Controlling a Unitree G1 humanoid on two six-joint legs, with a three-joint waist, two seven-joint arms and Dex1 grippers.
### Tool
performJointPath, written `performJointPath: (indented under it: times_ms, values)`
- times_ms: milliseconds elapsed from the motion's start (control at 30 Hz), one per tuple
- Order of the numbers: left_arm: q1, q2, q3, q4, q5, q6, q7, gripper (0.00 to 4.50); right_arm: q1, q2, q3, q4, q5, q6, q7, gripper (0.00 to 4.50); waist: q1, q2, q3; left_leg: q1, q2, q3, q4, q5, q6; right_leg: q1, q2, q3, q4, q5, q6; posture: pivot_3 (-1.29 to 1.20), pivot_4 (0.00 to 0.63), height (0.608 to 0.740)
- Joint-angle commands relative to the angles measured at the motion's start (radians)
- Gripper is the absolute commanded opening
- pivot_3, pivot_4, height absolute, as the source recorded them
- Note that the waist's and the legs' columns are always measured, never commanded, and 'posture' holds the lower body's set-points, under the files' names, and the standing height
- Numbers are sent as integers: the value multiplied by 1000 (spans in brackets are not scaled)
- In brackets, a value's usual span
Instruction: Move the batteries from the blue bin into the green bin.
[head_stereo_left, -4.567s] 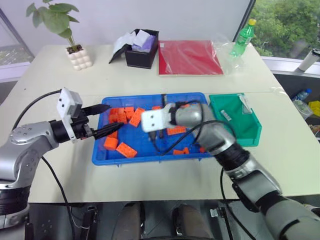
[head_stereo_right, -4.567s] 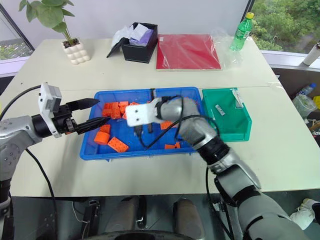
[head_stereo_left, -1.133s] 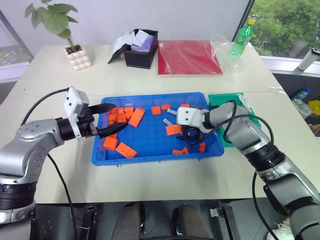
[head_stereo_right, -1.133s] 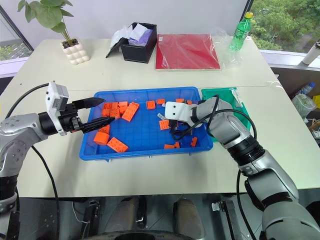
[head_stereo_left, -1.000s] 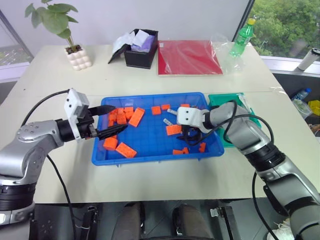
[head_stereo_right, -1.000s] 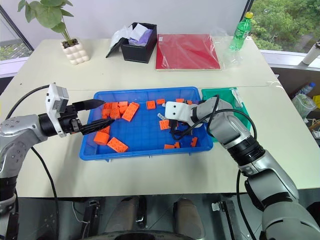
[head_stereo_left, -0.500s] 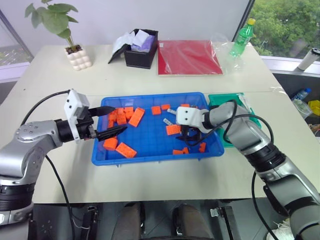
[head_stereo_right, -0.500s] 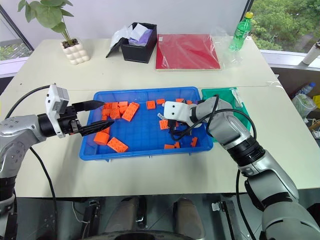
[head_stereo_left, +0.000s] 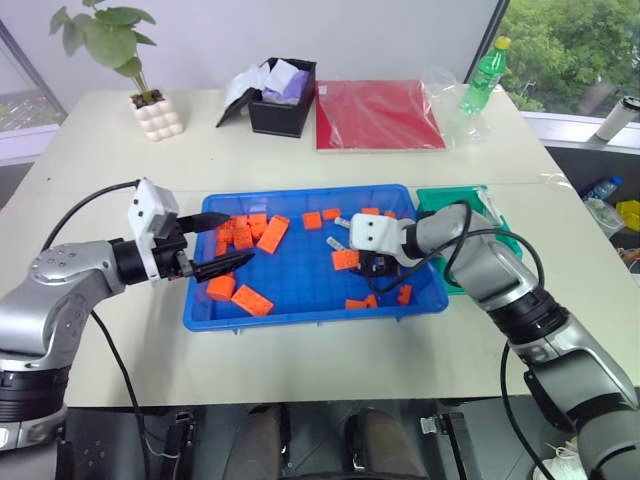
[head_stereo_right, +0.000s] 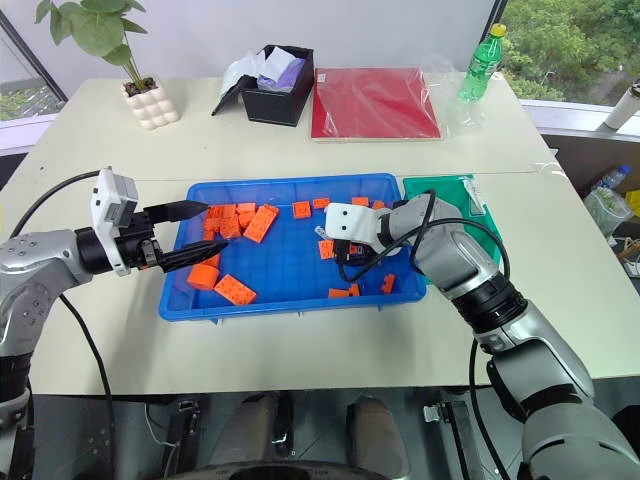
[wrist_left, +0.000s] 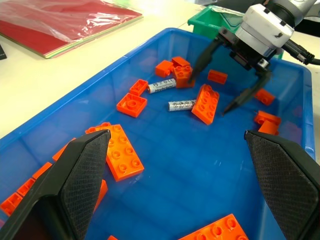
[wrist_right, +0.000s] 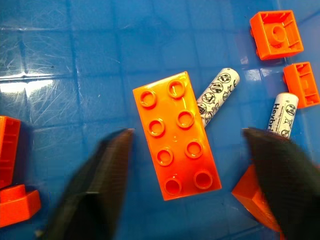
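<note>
Counter (head_stereo_left: 120, 190) of pale cream carries everything, and the widest thing on it is the shallow bright-blue plastic bin (head_stereo_left: 300, 305), with the smaller, deeper teal-green plastic bin (head_stereo_left: 495, 245) touching its right end. Inside the blue bin, orange plastic studded blocks (head_stereo_left: 245, 232) lie scattered, most of them bunched toward the left end. The left claw (head_stereo_left: 222, 240) hangs level over that left end with its two black fingers well apart and nothing between them. The right claw (wrist_left: 234, 75) points down into the right half of the blue bin, its fingers spread either side of a long orange eight-stud block (wrist_right: 176, 136) and holding nothing. Two small white cylindrical batteries (wrist_right: 216, 95) with printed wrappers lie flat on the blue bin's floor: one touches that block's side, the other (wrist_right: 283, 114) rests just beside it, near two small orange blocks.
</note>
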Motion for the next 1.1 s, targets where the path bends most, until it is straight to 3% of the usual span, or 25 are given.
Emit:
performJointPath:
  times_ms: [33, 167, 767, 867, 1067, 1100]
  values:
    - [-3, 4, 19, -16, -1, -22, 2, 4500, -5, 2, -32, -27, 8, 0, -5, 1843, 0, 0, 0, 0, 0, 0, 0, 0, 0, 0, 0, 0, 0, 0, 0, 0, 150, 740]
    - [-5, 5, 18, -14, -2, -25, 1, 4500, -4, 0, -30, -28, 1, -3, -6, 16, 0, 0, 0, 0, 0, 0, 0, 0, 0, 0, 0, 0, 0, 0, 0, 0, 150, 740]
    - [2, 8, 22, -19, -3, -25, 3, 4500, -1, -4, -43, -77, 16, 32, 13, 16, 0, 0, 0, 0, 0, 0, 0, 0, 0, 0, 0, 0, 0, 0, 0, 0, 150, 740]
    - [3, 8, 21, -17, -1, -26, 2, 4500, -4, -7, -54, -86, 23, 55, 13, 836, 1, 0, 0, 0, 0, 0, 0, 0, 0, 0, 0, 0, 0, 0, 0, 0, 150, 740]
    - [10, 6, 21, -20, -1, -26, 6, 4500, -27, 4, -80, -147, 70, 179, 36, 3608, 0, 0, 0, 0, 0, 0, 0, 0, 0, 0, 0, 0, 0, 0, 0, 0, 150, 740]
    - [11, 5, 20, -20, -1, -26, 7, 4500, -28, 11, -88, -155, 86, 217, 37, 3608, 0, 0, 0, 0, 0, 0, 0, 0, 0, 0, 0, 0, 0, 0, 0, 0, 150, 740]
